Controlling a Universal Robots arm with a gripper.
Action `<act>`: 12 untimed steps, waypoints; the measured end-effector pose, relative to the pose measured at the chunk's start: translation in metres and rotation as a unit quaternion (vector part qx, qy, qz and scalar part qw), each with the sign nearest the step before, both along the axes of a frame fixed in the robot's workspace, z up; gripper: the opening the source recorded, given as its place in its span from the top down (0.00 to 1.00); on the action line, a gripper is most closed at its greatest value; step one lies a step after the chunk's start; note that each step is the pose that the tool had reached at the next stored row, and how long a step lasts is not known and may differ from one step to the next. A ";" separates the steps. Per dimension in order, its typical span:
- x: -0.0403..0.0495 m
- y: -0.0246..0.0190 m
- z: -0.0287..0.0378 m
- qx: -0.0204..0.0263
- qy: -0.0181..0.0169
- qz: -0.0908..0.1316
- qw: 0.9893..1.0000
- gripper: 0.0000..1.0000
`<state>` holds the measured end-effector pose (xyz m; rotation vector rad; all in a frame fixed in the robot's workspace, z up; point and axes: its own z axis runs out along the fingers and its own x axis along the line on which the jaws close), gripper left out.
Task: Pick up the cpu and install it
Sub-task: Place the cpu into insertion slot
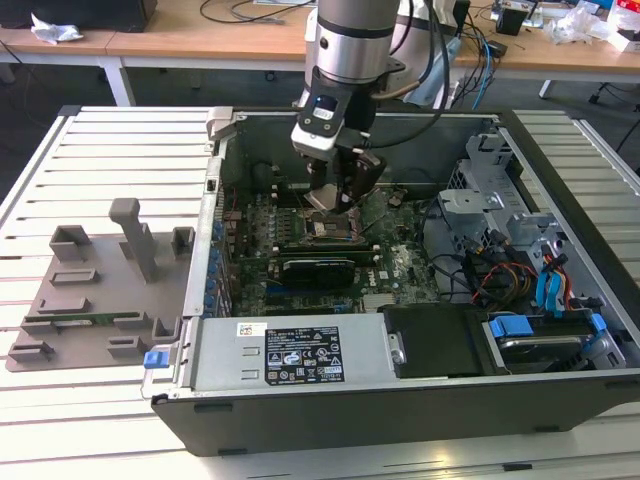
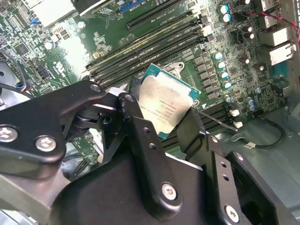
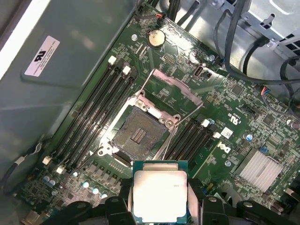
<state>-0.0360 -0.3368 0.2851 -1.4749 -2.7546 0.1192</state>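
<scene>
My gripper [image 1: 335, 203] hangs inside the open computer case [image 1: 560, 210], shut on the cpu [image 1: 322, 197], a small square chip with a silvery top and a green edge. In both wrist views the cpu [image 2: 165, 104] [image 3: 160, 192] sits clamped between two black fingers [image 2: 133, 117]. The dark, metal-framed socket [image 3: 139, 132] on the green motherboard [image 3: 225, 108] lies open just beyond the chip, its load frame [image 3: 176, 84] swung back. The cpu hovers tilted above the board, not touching it. In the exterior view the socket [image 1: 332, 230] lies right below the gripper.
Memory slots [image 3: 98, 112] flank the socket on both sides. A black card [image 1: 315, 268] stands in front of it and a finned heat sink [image 3: 260, 169] lies nearby. Cables and a drive cage [image 1: 500, 200] crowd the exterior view's right. A grey plastic tray [image 1: 95, 290] rests left of the case.
</scene>
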 end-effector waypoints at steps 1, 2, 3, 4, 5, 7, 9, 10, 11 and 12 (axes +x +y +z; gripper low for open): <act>0.0000 0.0000 0.0000 0.000 0.000 -0.002 1.000 0.45; 0.0000 0.0000 -0.0001 0.000 0.000 -0.008 1.000 0.45; 0.0000 0.0000 -0.0001 0.000 0.000 -0.017 1.000 0.45; 0.0000 0.0000 -0.0002 0.000 0.000 -0.024 1.000 0.45; 0.0000 0.0000 -0.0002 0.000 0.000 -0.027 1.000 0.45; 0.0000 0.0000 -0.0002 0.000 0.000 -0.036 0.999 0.45; 0.0000 0.0000 -0.0003 0.000 0.000 -0.046 0.999 0.45; 0.0000 0.0000 -0.0003 0.000 0.000 -0.049 0.999 0.45; 0.0000 0.0000 -0.0004 0.000 0.000 -0.051 0.999 0.45; 0.0000 0.0000 -0.0004 0.000 0.000 -0.055 0.999 0.45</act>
